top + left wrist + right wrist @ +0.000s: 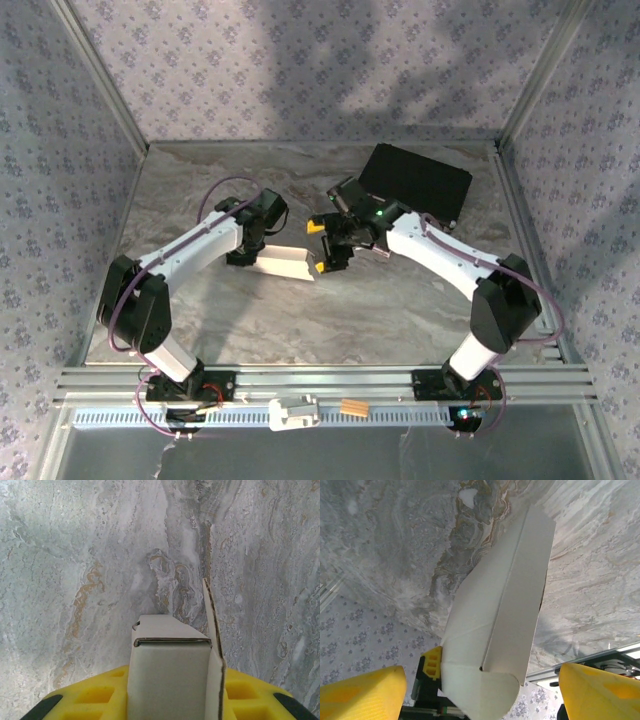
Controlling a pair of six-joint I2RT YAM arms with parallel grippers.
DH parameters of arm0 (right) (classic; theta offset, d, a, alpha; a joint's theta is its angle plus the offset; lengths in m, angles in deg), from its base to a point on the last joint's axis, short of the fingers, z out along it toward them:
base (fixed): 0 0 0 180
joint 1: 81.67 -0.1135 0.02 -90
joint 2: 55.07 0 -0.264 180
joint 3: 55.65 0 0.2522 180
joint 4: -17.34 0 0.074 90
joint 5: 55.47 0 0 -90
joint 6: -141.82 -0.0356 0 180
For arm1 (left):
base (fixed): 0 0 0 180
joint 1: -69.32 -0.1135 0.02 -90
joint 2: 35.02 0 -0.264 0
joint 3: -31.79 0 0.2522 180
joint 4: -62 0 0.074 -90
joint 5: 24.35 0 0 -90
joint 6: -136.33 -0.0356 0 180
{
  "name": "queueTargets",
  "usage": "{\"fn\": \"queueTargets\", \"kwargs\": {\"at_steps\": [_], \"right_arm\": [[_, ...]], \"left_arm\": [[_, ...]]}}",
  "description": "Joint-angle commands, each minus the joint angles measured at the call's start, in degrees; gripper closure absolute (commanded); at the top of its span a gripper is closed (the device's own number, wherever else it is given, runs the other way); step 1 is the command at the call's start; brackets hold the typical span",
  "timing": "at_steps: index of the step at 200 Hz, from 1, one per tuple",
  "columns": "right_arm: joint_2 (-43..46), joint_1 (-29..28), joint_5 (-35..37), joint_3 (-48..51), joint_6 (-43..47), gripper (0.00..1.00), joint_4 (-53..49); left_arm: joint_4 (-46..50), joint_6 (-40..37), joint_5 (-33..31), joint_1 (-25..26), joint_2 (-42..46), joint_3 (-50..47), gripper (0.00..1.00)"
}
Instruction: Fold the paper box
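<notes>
Paper box (pixel 285 263) of plain white thin cardboard, partly folded, sits mid-way across the grey marbled table (pixel 400 310), one flap standing up along its side. The left gripper (pixel 248 252) is clamped on its left end. The right gripper (pixel 319 246) is at the other end, its yellow fingers (pixel 360 695) spread wide and clear of the box. A black rectangular case (pixel 415 183) lies at the far right.

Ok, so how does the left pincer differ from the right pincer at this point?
Grip: the left pincer is closed on one end of the paper box; the right pincer is open, its fingers standing clear on either side of the box.
Approach: the left pincer reaches the box from the left, the right pincer from the right.
Shared: both have yellow fingers and meet at the same box over the marble table.
</notes>
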Motion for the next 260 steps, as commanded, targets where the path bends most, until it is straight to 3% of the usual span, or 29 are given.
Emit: {"fn": "queueTargets", "kwargs": {"at_steps": [1, 41, 94, 117, 153, 174, 190, 202, 214, 224, 233, 246, 260], "right_arm": [[-1.5, -1.9, -2.4, 0.1, -14.5, 0.19, 1.8], [-4.6, -2.7, -3.3, 0.6, -16.2, 0.22, 5.2], [-9.2, -0.3, -4.5, 0.5, -13.6, 0.46, 4.8], [-9.6, 1.3, -5.0, 0.4, -13.0, 0.58, 5.2], [-9.2, 4.2, -6.6, 0.7, -11.3, 0.66, 3.6], [-9.0, 7.2, -9.9, 1.5, -7.5, 0.68, 2.2], [-9.0, 9.8, -11.8, 0.6, -2.0, 0.70, -2.8], [-9.2, 11.9, -13.0, -0.7, 3.3, 0.71, -7.3], [-9.8, 13.5, -15.1, -1.4, 8.4, 0.71, -11.2], [-10.3, 14.9, -17.3, -1.5, 12.1, 0.73, -13.1], [-10.6, 15.8, -18.6, -1.6, 15.3, 0.73, -15.1], [-11.1, 16.9, -20.2, -1.8, 19.3, 0.73, -17.0], [-12.0, 17.6, -21.2, -2.6, 23.0, 0.73, -18.9]], "left_arm": [[-0.4, 0.7, -1.5, 0.5, 1.8, -0.7, 0.90], [-2.6, 0.8, -0.4, 0.6, 1.9, -2.2, 0.90], [-4.7, -1.1, 0.8, 0.7, 2.8, -2.6, 0.87], [-6.2, -2.7, 3.5, 0.7, 3.6, -2.9, 0.70], [-13.3, -11.1, 10.4, 0.2, 7.6, -5.9, 0.31], [-15.8, -20.4, 15.9, -1.2, 12.4, -7.8, 0.25], [-18.4, -32.3, 20.0, -2.9, 17.6, -9.9, 0.26], [-25.1, -47.1, 24.6, -4.8, 21.2, -11.7, 0.28], [-28.1, -64.7, 32.9, -7.0, 23.0, -11.4, 0.30], [-30.4, -79.3, 44.4, -8.2, 23.3, -11.0, 0.31], [-26.2, -91.3, 50.3, -8.2, 21.8, -8.2, 0.31], [-14.3, -109.6, 50.3, -5.8, 19.3, -2.7, 0.32], [-8.1, -123.9, 44.8, -2.9, 17.6, -0.7, 0.32]]}}
